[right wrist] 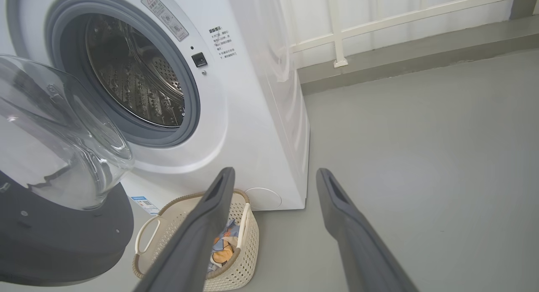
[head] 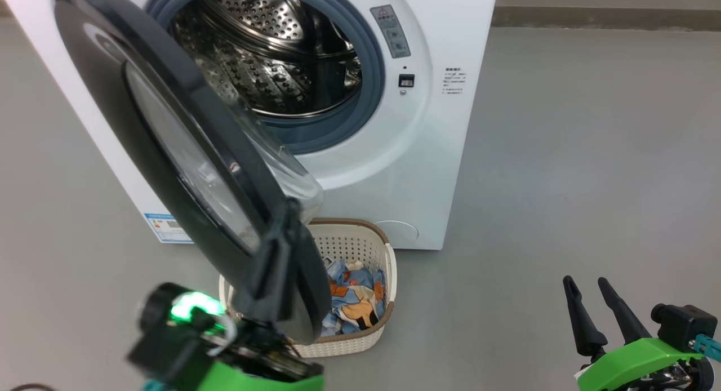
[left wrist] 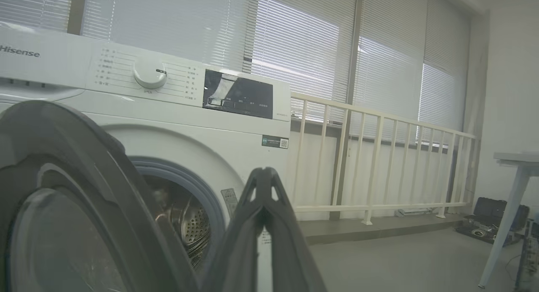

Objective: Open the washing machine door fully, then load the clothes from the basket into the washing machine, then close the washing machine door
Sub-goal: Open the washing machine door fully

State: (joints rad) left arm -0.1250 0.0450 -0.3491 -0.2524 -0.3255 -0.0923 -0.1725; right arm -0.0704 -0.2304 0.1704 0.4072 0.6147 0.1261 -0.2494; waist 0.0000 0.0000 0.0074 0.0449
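Standing partly open, round black-rimmed glass washing machine door (head: 180, 154), left gripper (left wrist: 263, 176) pressing its fingers together at the rim's lower edge, right gripper (head: 586, 279) hanging wide, empty, blue bear-printed clothes (head: 355, 298) lying in cream perforated basket (head: 390, 261) by white washing machine (head: 445, 154) front's bottom edge

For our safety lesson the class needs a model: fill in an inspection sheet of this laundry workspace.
Surface: grey floor.
Job's things: washing machine, drum empty; washing machine door partly open; basket on floor in front, clothes inside.
Clutter: dark case by far wall.
Grippers: left gripper fingers shut beside door rim; right gripper open, holding nothing.
Cables: wire loop at left wrist.
Surroundings: white railing, window blinds, table.
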